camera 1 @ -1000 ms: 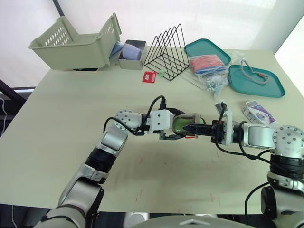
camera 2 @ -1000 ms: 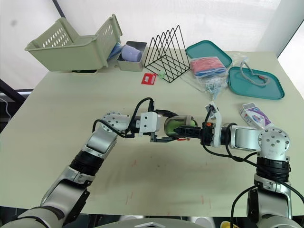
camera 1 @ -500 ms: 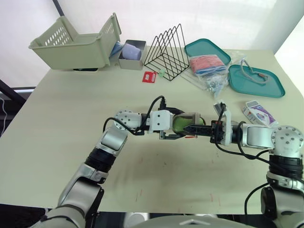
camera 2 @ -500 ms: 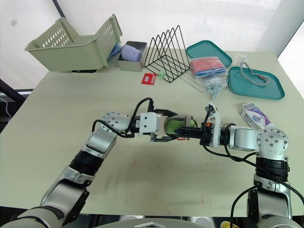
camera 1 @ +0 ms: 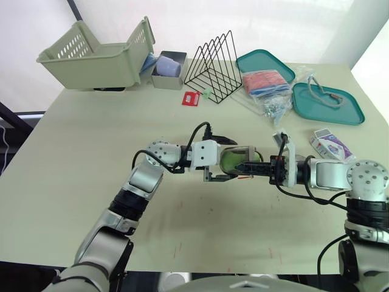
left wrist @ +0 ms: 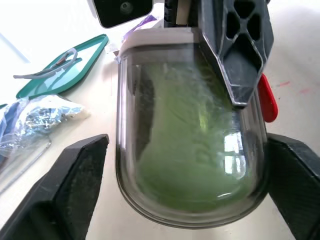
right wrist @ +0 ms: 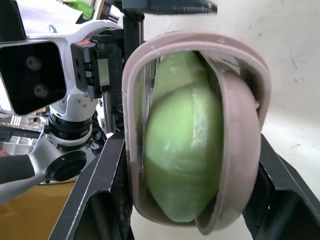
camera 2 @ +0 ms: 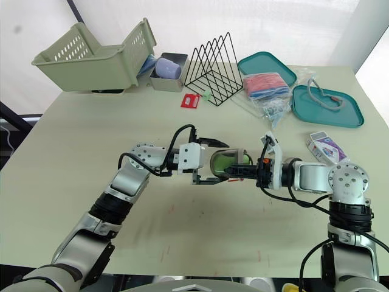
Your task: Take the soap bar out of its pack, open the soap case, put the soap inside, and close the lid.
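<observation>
The soap case (camera 1: 236, 159), clear-lidded with a pinkish rim, is held on its side in the air above the middle of the table, and the green soap bar (right wrist: 185, 150) sits inside it. My right gripper (camera 1: 248, 165) reaches in from the right and is shut on the case, one black finger (left wrist: 235, 55) lying across the clear lid. My left gripper (camera 1: 230, 159) faces it from the left and is open, its fingers (left wrist: 82, 187) standing clear on either side of the case. The lid edge looks slightly offset from the rim. The purple and white soap pack (camera 1: 331, 145) lies to the right.
At the back stand a beige basket (camera 1: 97, 55), a grey box (camera 1: 169, 70) and a black wire rack (camera 1: 213, 61). Two teal trays (camera 1: 328, 103) and plastic bags (camera 1: 265, 83) lie at the back right. A red card (camera 1: 191, 98) lies in front of the rack.
My left gripper's fingers have spread apart and come off the soap case. The right gripper has closed on the case, and the case has barely moved.
</observation>
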Motion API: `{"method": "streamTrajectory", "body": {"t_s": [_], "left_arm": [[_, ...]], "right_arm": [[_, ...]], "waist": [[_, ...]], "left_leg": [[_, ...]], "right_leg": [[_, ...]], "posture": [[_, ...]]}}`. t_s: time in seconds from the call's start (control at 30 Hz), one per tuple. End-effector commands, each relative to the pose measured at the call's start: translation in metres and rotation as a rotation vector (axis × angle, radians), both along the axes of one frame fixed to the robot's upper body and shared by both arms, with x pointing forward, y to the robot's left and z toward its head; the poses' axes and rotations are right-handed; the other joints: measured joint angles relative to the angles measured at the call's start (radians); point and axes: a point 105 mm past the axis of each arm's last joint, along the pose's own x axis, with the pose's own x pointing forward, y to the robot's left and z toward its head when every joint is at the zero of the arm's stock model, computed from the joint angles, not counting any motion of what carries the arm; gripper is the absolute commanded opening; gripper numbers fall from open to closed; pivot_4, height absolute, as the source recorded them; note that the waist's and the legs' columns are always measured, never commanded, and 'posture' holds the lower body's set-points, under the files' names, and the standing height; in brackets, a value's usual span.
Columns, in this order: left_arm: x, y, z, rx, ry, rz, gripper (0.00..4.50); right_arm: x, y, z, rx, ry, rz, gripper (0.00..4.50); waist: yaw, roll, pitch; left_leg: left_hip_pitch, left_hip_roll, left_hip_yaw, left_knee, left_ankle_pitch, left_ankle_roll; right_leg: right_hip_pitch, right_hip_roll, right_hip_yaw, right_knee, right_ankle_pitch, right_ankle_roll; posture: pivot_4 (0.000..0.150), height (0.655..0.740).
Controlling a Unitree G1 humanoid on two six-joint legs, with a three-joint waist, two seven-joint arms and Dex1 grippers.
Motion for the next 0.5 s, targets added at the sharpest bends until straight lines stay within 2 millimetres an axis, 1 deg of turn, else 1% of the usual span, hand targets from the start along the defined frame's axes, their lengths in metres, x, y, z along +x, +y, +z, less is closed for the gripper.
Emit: {"method": "streamTrajectory", "body": {"t_s": [0.03,0.17,0.33,0.4,0.5], "left_arm": [[0.000,0.000,0.016,-0.040,-0.029,-0.013,4.50],[0.002,0.010,0.013,-0.008,0.020,-0.010,4.50],[0.008,0.024,0.017,0.003,0.115,0.020,4.50],[0.009,0.030,0.016,0.026,0.160,0.027,4.50],[0.010,0.032,0.025,-0.012,0.256,0.043,4.50]], "right_arm": [[-0.004,0.001,0.009,0.020,-0.039,0.023,2.10],[-0.003,-0.002,0.010,0.010,-0.044,0.016,2.10],[-0.001,-0.008,0.012,-0.055,-0.071,0.032,2.10],[0.001,-0.014,0.015,-0.118,-0.105,0.042,2.10],[0.012,-0.023,0.029,-0.233,-0.216,0.050,2.10]], "waist": [[0.000,0.000,0.000],[-0.001,0.000,0.000],[0.001,0.000,0.000],[-0.001,0.000,0.000],[-0.003,0.001,0.001]], "left_leg": [[0.000,0.000,0.000,0.000,0.000,0.000],[0.000,0.000,0.000,0.000,0.000,0.000],[0.000,0.000,0.000,0.000,0.000,0.000],[0.000,0.000,0.000,0.000,0.000,0.000],[0.000,0.000,0.000,0.000,0.000,0.000]], "right_leg": [[0.000,0.000,0.000,0.000,0.000,0.000],[0.000,0.000,0.000,0.000,0.000,0.000],[0.000,0.000,0.000,0.000,0.000,0.000],[-0.001,0.000,0.000,0.000,0.000,0.000],[-0.001,0.000,0.000,0.000,0.000,0.000]], "posture": [[0.150,0.7400],[0.150,0.7400],[0.150,0.7400],[0.150,0.7400],[0.150,0.7400]]}}
